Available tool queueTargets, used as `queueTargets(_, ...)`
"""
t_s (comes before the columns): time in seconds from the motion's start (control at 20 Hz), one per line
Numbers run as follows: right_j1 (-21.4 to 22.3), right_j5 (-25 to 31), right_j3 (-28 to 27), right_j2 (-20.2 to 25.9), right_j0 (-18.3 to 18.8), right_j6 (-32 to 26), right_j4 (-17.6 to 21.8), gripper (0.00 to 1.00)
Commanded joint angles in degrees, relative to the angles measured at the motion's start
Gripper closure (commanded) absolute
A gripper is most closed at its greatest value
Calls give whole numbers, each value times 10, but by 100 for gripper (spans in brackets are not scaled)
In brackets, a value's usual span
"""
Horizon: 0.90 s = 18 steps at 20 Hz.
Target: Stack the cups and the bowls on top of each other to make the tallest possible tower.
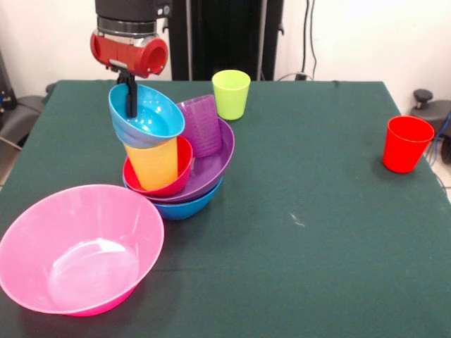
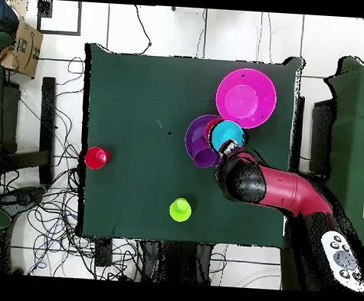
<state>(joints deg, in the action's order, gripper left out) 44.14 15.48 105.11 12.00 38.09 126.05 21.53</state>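
1. Hand [image 1: 131, 98]: clamped on the light blue bowl's [image 1: 149, 118] rim, bowl tilted atop the yellow cup [image 1: 153, 163].
2. Tower [image 1: 184, 165] (blue-bowl base): left of surface [image 1: 310, 211] centre; pink bowl [image 1: 77, 248] at its 7 o'clock, front view.

My gripper [image 1: 131, 98] reached into the tilted light blue bowl [image 1: 146, 116], and I could not tell how its fingers stood. From overhead my arm [image 2: 279, 189] hid it and part of the tower [image 2: 209, 139]. The front view cut my arm off at the top edge. The medium blue bowl [image 1: 184, 205] showed only a sliver under the large purple bowl [image 1: 211, 165]. The yellow cup [image 1: 153, 163] had its base hidden inside the small red bowl [image 1: 180, 172].
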Motion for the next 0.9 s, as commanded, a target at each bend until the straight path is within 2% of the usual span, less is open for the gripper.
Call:
queueTargets(0.05,-19,-10,-17,50,-20,-26,35,100)
queueTargets(0.55,2,6,6,78,-7,-30,19,100)
queueTargets(0.9,11,-12,55,166,48,-39,9,100)
